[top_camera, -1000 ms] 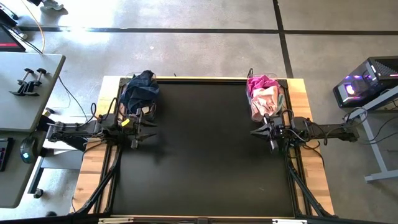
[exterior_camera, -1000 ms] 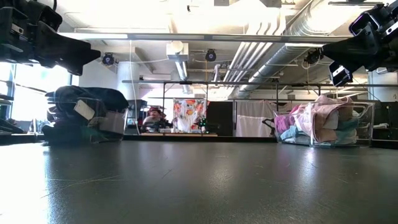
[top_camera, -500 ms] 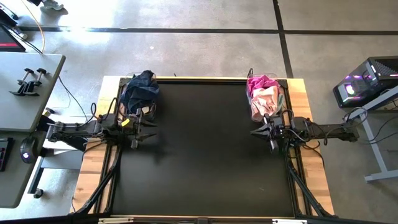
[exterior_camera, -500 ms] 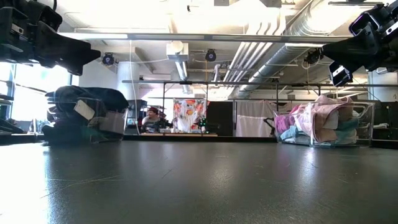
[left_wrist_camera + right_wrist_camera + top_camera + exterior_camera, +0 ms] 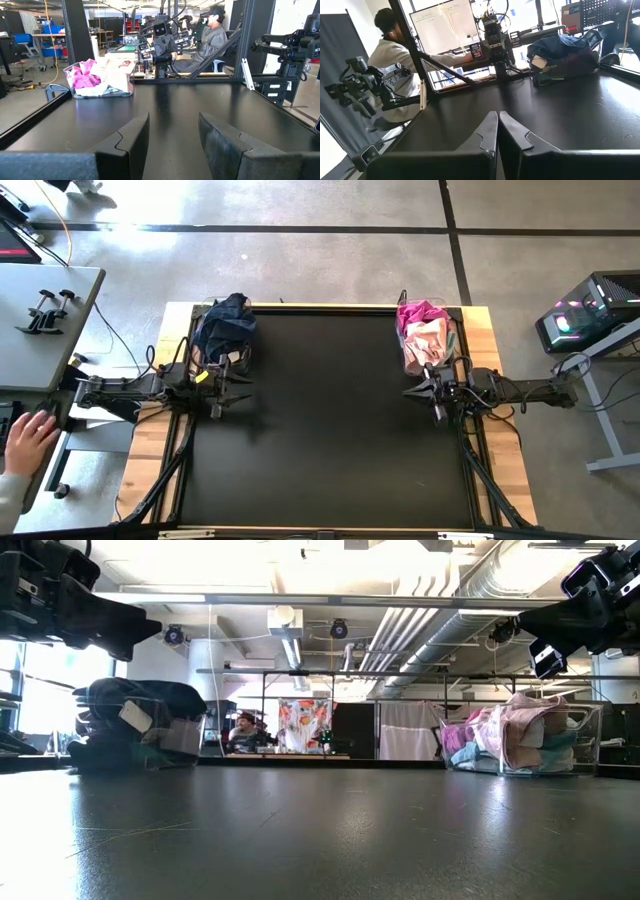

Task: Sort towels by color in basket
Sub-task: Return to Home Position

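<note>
Dark towels, navy and black, are heaped in a clear basket (image 5: 225, 330) at the table's far left, also seen in the right wrist view as a basket (image 5: 562, 55). Pink, magenta and peach towels fill a second clear basket (image 5: 427, 335) at the far right, seen too in the left wrist view (image 5: 100, 77). My left gripper (image 5: 173, 122) is open and level at the left edge, just on the near side of the dark basket. My right gripper (image 5: 498, 116) is shut and level at the right edge, just on the near side of the pink basket. Neither holds anything.
The black mat (image 5: 330, 420) stretches between the two arms. A person's hand (image 5: 30, 442) rests at a desk to the left of the table. People sit behind each arm in the room beyond. A lit computer case (image 5: 590, 310) stands to the right.
Both arms have kept still. A person's hand has come into view at the desk left of the table.
</note>
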